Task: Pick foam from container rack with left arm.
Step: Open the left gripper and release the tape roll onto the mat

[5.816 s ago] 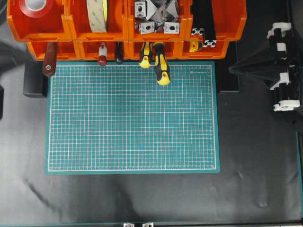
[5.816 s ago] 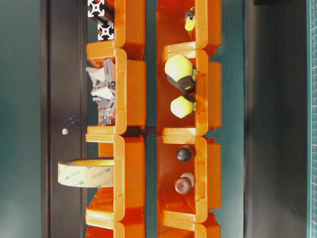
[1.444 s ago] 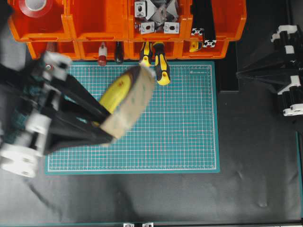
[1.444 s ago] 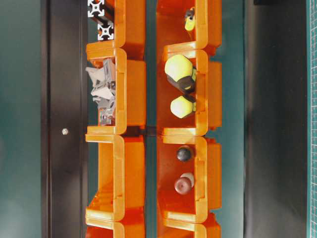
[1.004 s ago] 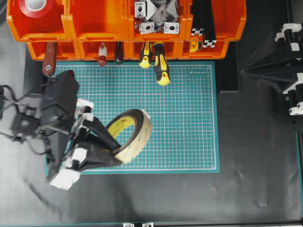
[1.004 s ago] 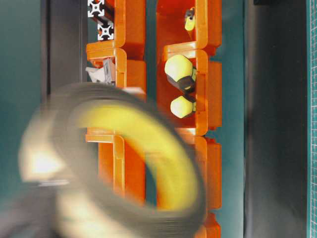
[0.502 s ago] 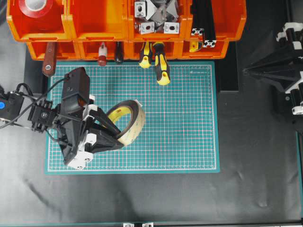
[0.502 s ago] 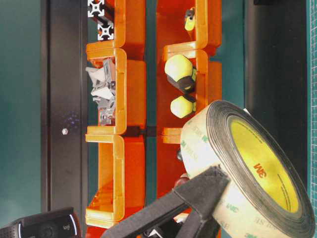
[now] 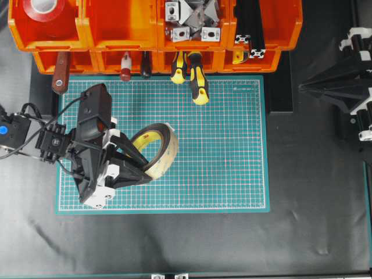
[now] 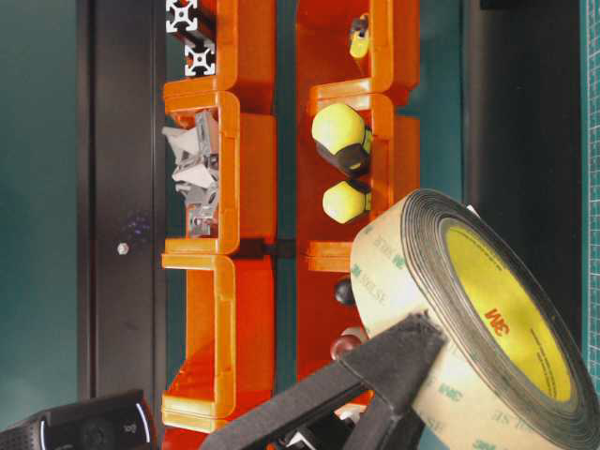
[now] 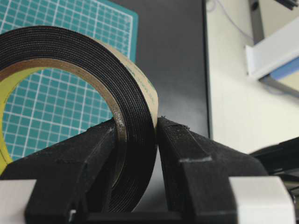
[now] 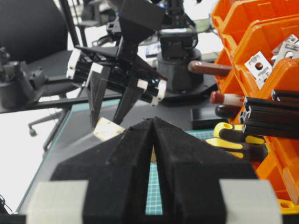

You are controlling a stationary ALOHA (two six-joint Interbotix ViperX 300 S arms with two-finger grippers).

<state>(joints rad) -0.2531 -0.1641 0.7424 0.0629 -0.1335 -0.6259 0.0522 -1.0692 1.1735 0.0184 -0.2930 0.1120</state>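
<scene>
The foam (image 9: 167,143) is a big ring with a black rim, cream band and yellow core. It stands on edge over the left half of the green mat, outside the container rack (image 9: 93,40). My left gripper (image 9: 145,168) is shut on its lower band, one finger inside the ring and one outside. The left wrist view shows both fingers (image 11: 187,154) pressing the foam (image 11: 93,70). It fills the lower right of the table-level view (image 10: 469,319). I cannot tell whether it touches the mat. My right gripper (image 9: 300,87) is shut and empty at the right edge (image 12: 153,120).
The rack's bins hold a red tape roll (image 9: 43,7), metal brackets (image 9: 192,20) and black extrusions (image 9: 250,26). Yellow-black screwdrivers (image 9: 197,81) and a brown handle (image 9: 60,72) stick out over the cutting mat (image 9: 221,151). The second upper bin (image 9: 119,23) holds nothing.
The foam has left the upper bin and come down over the mat in my left gripper. In the last half second it has barely moved. The right arm has shifted slightly.
</scene>
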